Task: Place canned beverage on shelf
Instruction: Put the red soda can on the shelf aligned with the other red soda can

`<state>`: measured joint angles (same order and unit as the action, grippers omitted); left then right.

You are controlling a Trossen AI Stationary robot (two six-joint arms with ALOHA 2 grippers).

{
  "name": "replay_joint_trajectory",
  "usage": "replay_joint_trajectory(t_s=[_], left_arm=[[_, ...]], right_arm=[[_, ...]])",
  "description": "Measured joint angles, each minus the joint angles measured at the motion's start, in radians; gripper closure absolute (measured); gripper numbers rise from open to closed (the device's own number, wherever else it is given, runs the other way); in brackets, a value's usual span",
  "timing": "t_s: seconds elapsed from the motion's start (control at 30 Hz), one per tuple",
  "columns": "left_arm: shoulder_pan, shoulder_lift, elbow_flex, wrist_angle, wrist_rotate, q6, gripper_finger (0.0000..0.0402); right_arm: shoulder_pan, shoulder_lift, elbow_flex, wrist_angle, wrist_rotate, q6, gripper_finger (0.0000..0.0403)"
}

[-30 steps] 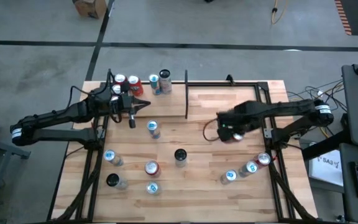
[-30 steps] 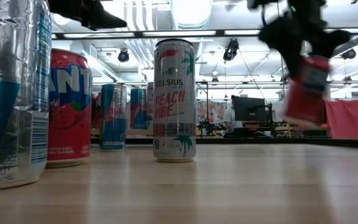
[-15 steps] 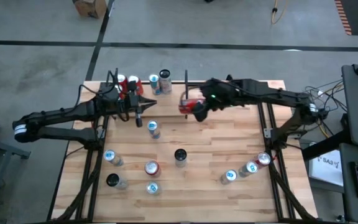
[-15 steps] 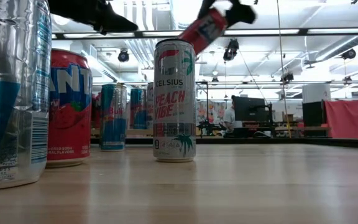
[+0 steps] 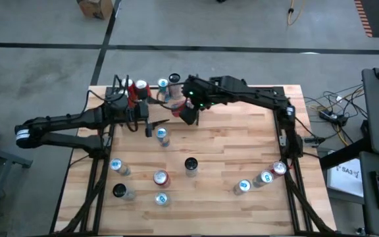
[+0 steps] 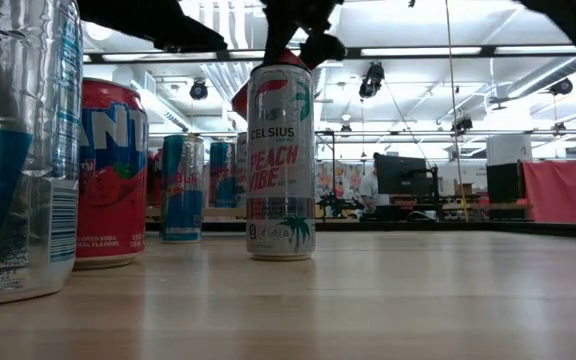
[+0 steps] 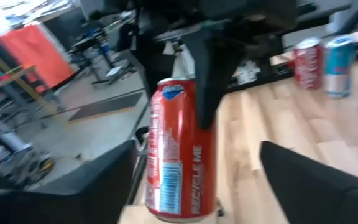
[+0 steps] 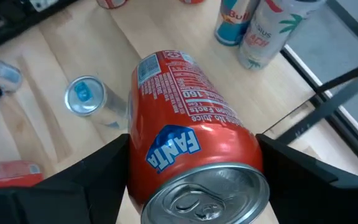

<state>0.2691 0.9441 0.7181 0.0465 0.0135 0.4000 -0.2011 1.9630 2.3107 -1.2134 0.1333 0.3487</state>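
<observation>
Wooden table [image 5: 229,158], shelf [image 5: 151,99] — cans, right gripper [image 8: 191,155] gripping Fanta can [image 8: 188,155]

Red Fanta can [image 8: 188,158] with white lettering, silver lid, over light wood table [image 5: 242,158]

one camera looks straight down on the whole table [image 5: 242,158]. one sits low on the table top, close to the celsius can [image 6: 280,160]. both wrist cameras look closely at the same red fanta can [image 8: 191,162].
</observation>
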Motion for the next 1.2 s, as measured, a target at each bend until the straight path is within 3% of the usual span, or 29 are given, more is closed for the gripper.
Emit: replay_joint_trajectory(t_s=[0.1, 0.2, 0.43, 0.77, 1.0, 1.1, 1.2], left_arm=[[0.0, 0.036, 0.001, 0.018, -0.046, -0.015, 0.0021], [0.0, 0.079, 0.009, 0.018, -0.055, -0.037, 0.0006], [0.0, 0.17, 0.041, 0.032, -0.068, -0.054, 0.003], [0.001, 0.324, 0.054, 0.178, -0.207, -0.051, 0.0032], [0.001, 0.383, 0.054, 0.243, -0.215, -0.071, 0.0035], [0.001, 0.384, 0.054, 0.257, -0.216, -0.086, 0.0052], [0.0, 0.379, 0.054, 0.249, -0.216, -0.09, 0.0097]], right_arm=[[-0.003, 0.034, 0.045, 0.009, -0.002, -0.01, 0.011], [-0.013, 0.029, 0.032, 0.01, -0.024, -0.009, 0.011], [-0.025, 0.018, 0.039, 0.0, -0.017, -0.011, 0.011], [-0.024, 0.014, 0.039, -0.003, -0.029, -0.024, 0.011], [-0.024, 0.014, 0.039, -0.002, -0.029, -0.022, 0.011], [-0.024, 0.014, 0.039, -0.003, -0.03, -0.023, 0.011], [-0.024, 0.014, 0.039, -0.001, -0.035, -0.032, 0.0108]])
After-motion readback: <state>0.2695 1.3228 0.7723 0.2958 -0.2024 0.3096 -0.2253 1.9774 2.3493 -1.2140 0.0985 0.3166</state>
